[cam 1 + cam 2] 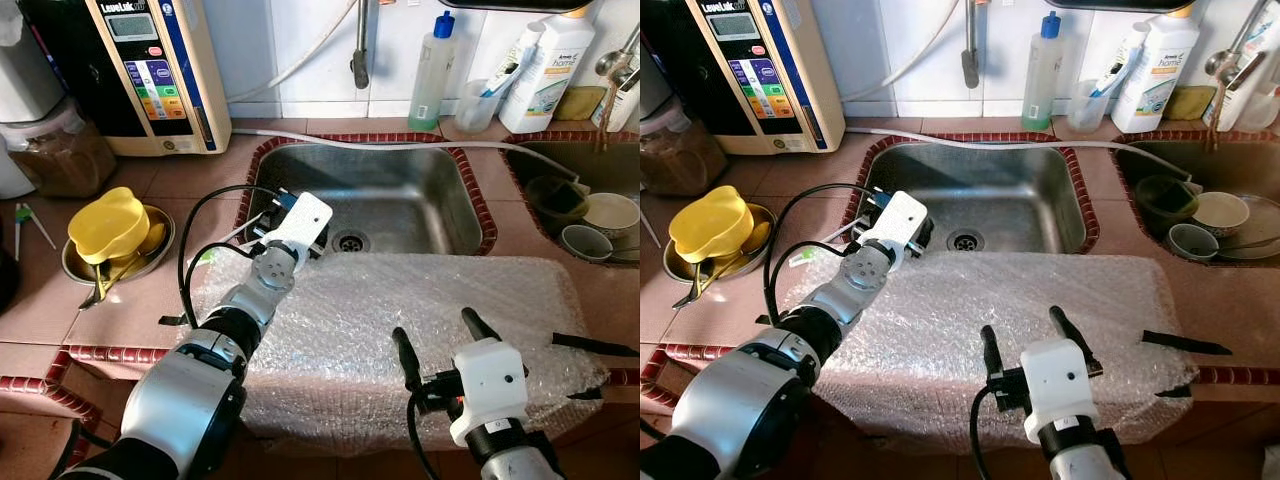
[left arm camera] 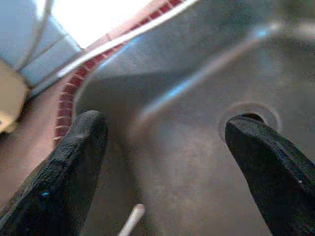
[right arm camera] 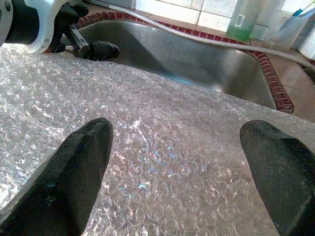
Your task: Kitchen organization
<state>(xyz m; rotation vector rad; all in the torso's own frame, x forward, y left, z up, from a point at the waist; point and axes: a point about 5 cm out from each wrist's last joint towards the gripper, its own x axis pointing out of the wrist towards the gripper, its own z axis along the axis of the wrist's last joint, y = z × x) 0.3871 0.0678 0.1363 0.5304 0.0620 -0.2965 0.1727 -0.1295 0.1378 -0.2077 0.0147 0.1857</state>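
A big sheet of bubble wrap covers the counter edge in front of the steel sink. The left gripper reaches into the sink, fingers wide apart and empty. The right gripper hovers over the wrap, also wide open, holding nothing

Sink: we see a steel basin, bare, drain at its floor, just ahead of our left gripper.
Bubble wrap: clear sheet spread flat beneath our right gripper, lying along the sink's near edge.
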